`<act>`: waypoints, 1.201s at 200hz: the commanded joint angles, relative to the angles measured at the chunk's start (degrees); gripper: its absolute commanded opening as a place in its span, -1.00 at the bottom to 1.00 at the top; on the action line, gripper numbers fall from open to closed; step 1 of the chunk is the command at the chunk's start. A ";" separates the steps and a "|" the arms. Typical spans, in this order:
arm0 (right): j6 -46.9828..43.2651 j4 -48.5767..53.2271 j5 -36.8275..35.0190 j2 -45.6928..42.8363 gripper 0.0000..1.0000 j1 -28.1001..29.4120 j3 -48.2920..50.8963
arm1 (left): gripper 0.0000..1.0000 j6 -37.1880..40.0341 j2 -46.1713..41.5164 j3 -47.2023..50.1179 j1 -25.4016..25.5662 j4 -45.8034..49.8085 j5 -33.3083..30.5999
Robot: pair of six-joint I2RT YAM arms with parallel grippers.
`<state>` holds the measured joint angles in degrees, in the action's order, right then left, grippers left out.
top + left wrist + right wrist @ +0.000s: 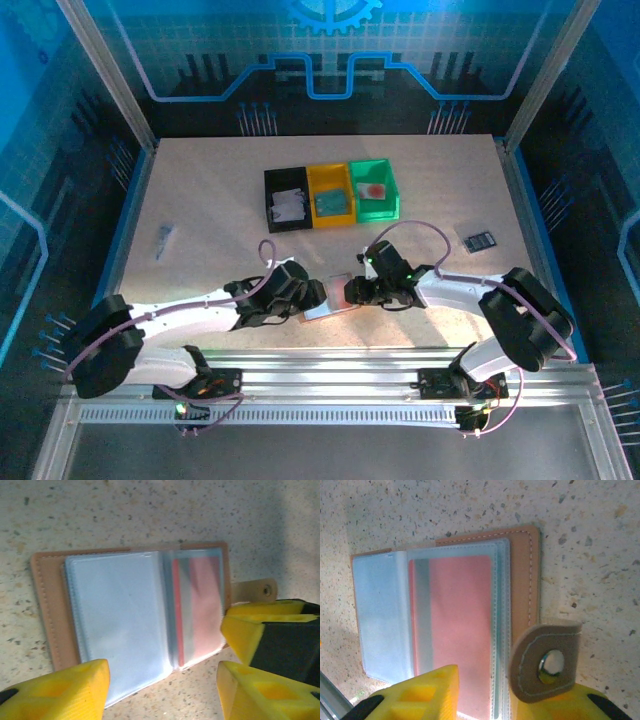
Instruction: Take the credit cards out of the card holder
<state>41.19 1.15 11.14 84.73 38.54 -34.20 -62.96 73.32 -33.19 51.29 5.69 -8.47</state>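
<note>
The card holder [330,303] lies open and flat on the table between my two grippers. It is tan leather [47,605] with pale blue clear pockets. A reddish credit card [205,605] sits in a pocket of its right half, and it also shows in the right wrist view [460,620]. My left gripper [162,685] is open, its yellow fingers [60,692] straddling the holder's near edge. My right gripper [485,700] is partly closed at the holder's outer end. The snap tab [545,665] rests on one of its fingers [570,707].
Black [285,198], yellow [330,195] and green [373,190] bins stand in a row at the back centre, each with something flat inside. A small dark item [480,241] lies at the right. A small pale item [165,240] lies at the left.
</note>
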 commanded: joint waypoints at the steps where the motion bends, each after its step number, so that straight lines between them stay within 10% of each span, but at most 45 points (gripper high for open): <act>1: 0.40 -0.98 0.60 0.09 -0.38 -0.47 -1.14 | 0.18 -0.15 -1.08 1.62 0.40 0.92 -1.93; 240: 1.03 1.39 -3.88 -2.52 -0.38 1.76 -0.91 | 0.09 -1.20 8.31 4.27 0.39 -5.24 -0.32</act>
<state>41.63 1.50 9.91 82.83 39.55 -34.50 -63.13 80.23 -30.59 51.29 -0.32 -9.21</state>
